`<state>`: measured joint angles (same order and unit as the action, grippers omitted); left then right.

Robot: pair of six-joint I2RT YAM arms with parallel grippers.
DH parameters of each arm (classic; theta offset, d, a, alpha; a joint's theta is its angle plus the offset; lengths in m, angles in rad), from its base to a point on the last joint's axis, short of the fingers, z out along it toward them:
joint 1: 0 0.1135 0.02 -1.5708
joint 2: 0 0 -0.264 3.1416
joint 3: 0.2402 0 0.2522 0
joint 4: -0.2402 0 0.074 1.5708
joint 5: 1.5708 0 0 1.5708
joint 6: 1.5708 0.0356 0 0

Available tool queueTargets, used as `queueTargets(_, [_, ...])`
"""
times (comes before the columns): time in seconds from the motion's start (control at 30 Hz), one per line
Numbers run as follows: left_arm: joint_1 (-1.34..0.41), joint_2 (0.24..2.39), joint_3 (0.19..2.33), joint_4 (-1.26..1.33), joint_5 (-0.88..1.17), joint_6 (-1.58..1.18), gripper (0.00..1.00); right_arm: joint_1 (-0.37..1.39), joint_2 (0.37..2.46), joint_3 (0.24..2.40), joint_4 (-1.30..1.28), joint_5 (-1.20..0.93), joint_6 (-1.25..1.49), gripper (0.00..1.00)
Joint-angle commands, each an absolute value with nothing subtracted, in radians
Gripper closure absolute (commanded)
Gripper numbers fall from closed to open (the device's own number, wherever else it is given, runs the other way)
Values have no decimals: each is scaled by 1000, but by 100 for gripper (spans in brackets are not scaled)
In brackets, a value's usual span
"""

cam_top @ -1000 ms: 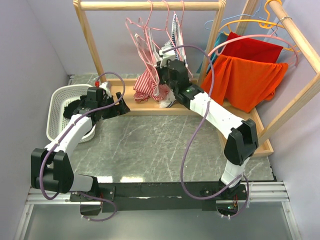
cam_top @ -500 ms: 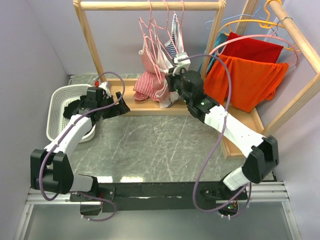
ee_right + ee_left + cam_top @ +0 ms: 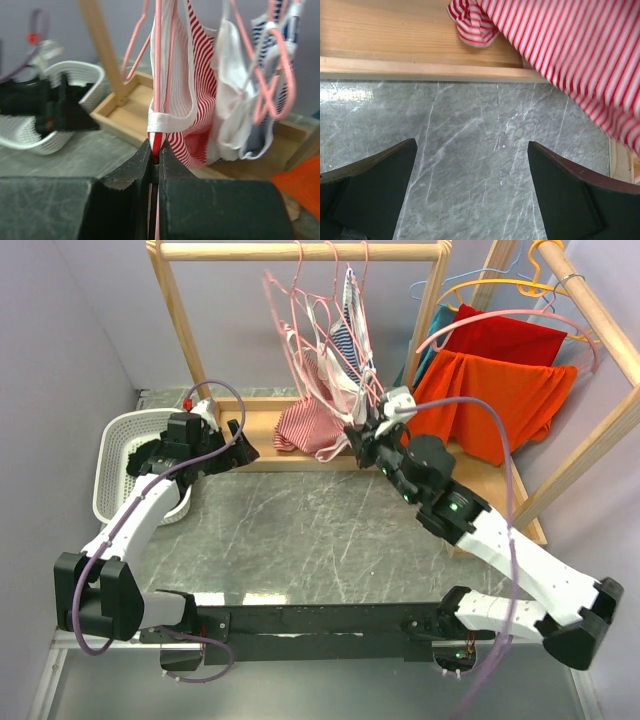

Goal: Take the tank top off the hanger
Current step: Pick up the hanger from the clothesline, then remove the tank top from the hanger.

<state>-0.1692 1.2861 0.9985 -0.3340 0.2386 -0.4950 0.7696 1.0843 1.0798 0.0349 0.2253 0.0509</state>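
The red-and-white striped tank top (image 3: 303,425) hangs from a pink wire hanger (image 3: 290,320) on the wooden rack, pulled out slantwise toward the front right. My right gripper (image 3: 362,433) is shut on the tank top's white-trimmed edge (image 3: 170,122), with the pink hanger wire (image 3: 158,60) running straight up from the jaws. The striped cloth (image 3: 192,90) hangs just behind it. My left gripper (image 3: 240,450) is open and empty, low over the marble table to the left of the top. In the left wrist view (image 3: 472,146) the striped cloth (image 3: 580,55) hangs at the upper right.
A white and a navy-striped top (image 3: 347,345) hang on pink hangers beside the tank top. The rack's wooden base tray (image 3: 255,430) lies under them. A white basket (image 3: 112,445) stands at the left. Orange and red garments (image 3: 495,400) hang on a second rack at the right.
My right arm has drawn back toward the front right, pulling the tank top and its hanger out slantwise from the rack. The left gripper has shifted only slightly.
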Motion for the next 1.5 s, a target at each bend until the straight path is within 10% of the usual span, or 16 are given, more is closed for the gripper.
queueTargets(0.0, [-169,1255,1028,-304,258,-514,1,848,974,1075,-41,281,70,100])
queueTargets(1.47, [-202,1089,1043,-216,440,-627,1,1137,814,1130,-506,166,238,100])
